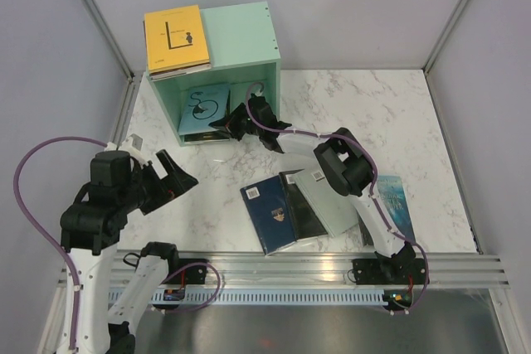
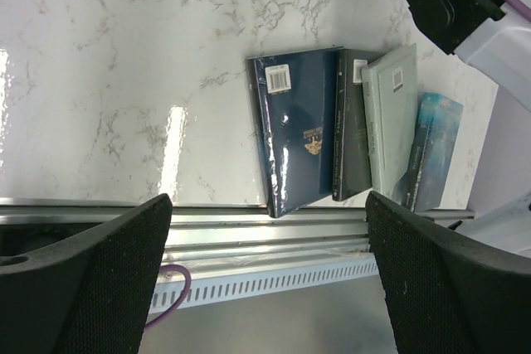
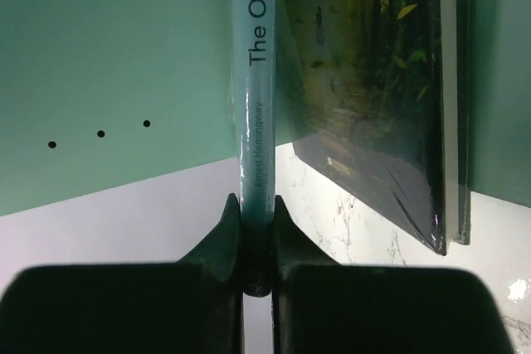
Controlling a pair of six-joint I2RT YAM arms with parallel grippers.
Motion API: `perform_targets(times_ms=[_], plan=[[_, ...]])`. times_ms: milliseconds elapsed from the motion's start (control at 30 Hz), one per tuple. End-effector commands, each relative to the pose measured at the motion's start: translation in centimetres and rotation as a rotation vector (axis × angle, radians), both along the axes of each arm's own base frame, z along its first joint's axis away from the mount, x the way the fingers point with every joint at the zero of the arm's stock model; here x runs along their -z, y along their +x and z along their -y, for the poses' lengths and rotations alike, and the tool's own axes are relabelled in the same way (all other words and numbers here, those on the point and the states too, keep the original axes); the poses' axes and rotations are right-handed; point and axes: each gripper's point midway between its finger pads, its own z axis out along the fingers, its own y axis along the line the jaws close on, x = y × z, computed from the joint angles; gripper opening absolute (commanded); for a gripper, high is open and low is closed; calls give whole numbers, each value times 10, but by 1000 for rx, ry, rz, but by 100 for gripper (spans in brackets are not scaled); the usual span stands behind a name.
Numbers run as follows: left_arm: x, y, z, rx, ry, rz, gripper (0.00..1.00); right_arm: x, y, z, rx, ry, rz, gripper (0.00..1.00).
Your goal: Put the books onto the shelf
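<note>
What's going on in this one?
The right gripper has its jaws shut on the spine of a pale blue paperback, lying nearly flat inside the mint-green shelf above a dark book with gold art. The left gripper hovers open. A yellow book lies on top of the shelf; a dark blue book, black book, pale mint book and teal-blue book lie on the table.

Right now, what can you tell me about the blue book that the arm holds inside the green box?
The teal-blue book is a thin, glossy paperback with a black line drawing on its cover. Its pale spine reads "The Old M", cut off, and "Ernest Hemingway". It lies nearly flat inside the mint-green shelf. The right arm's jaws are shut on its spine. A dark book with forest art lies right beneath it.
</note>
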Motion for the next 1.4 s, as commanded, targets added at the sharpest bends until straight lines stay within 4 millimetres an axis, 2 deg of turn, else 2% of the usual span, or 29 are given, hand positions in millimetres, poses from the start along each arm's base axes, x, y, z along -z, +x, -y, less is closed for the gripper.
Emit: perform_targets(times_ms=[0, 100, 167, 200, 233, 300, 333, 467, 567, 667, 800, 933, 1000, 1033, 1067, 1133, 1233, 1267, 1300, 1333, 1367], plan=[[-7, -6, -10, 7, 73, 26, 100, -32, 14, -5, 45, 53, 78, 0], [-6, -7, -12, 3, 80, 20, 100, -21, 14, -1, 45, 29, 52, 2], [-5, -6, -12, 1, 78, 16, 100, -15, 12, 0, 37, 20, 42, 24], [-4, -5, -12, 0, 79, 15, 100, -13, 10, 0, 30, 19, 34, 40], [-4, -4, -12, -1, 78, 13, 100, -10, 9, 1, 28, 10, 26, 47], [-3, -2, -11, -2, 73, 10, 100, -8, 8, 3, 26, 8, 19, 72], [-3, -2, -11, -2, 73, 9, 100, -7, 6, 5, 24, 1, 15, 74], [3, -3, -11, -1, 75, -8, 100, -8, 1, 12, 19, -10, 9, 77], [5, -3, -11, -1, 75, -13, 100, -2, -10, 18, -8, -38, -27, 80], [6, -3, -11, -1, 75, -14, 100, 10, -27, 23, -49, -68, -78, 81], [11, -4, -11, -1, 76, -28, 100, 23, -51, 43, -68, -120, -117, 84], [26, -6, -11, 1, 80, -74, 100, 21, -70, 57, -105, -159, -101, 85], [39, -8, -11, 3, 84, -113, 100, 11, -82, 67, -125, -178, -73, 85], [41, -7, -8, -38, 39, -135, 100, 7, -87, 72, -133, -190, -60, 85], [28, 12, 15, 54, -65, -38, 100, 3, -91, 76, -141, -204, -48, 85], [33, 12, 29, 108, -132, -41, 100, -9, -104, 92, -158, -260, -9, 85], [47, 15, 50, 180, -247, -41, 100, -24, -125, 119, -171, -328, 30, 85], [61, 16, 54, 175, -282, -74, 100, -28, -129, 127, -169, -347, 44, 85], [60, 22, 58, 191, -305, -37, 100, -33, -141, 142, -167, -378, 38, 85], [62, 22, 62, 211, -333, -34, 100, -33, -145, 153, -163, -415, 60, 85], [75, 22, 64, 201, -353, -68, 100, -33, -147, 165, -146, -440, 58, 85]])
